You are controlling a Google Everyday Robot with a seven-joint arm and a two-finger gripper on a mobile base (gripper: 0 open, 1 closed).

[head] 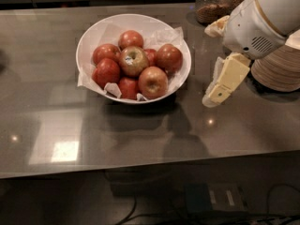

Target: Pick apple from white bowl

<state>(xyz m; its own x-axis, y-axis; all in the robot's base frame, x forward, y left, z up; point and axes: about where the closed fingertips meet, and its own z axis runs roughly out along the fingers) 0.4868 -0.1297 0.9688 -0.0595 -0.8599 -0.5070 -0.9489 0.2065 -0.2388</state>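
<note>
Gripper (214, 95): hangs over the worktop (140, 135) toward its right edge, angled down and left, just beside the white bowl (80, 50) but apart from its rim. How wide it stands cannot be told from this view, and nothing is seen held in it. The white bowl sits toward the far edge, left of centre, lined with crumpled paper (166, 34). The apple (133, 60), the palest 1, lies on top of the pile near the bowl's middle, sticker up, touching deeper red apples (169, 57) on every side. Stacked tan bowls (281, 71) and a glass jar (211, 6) occupy the far right corner. Assessment: the approach step is in hand and no grasp has been made. The next move calls for travel left over the rim, then a descent onto the apple without displacing its neighbours.
</note>
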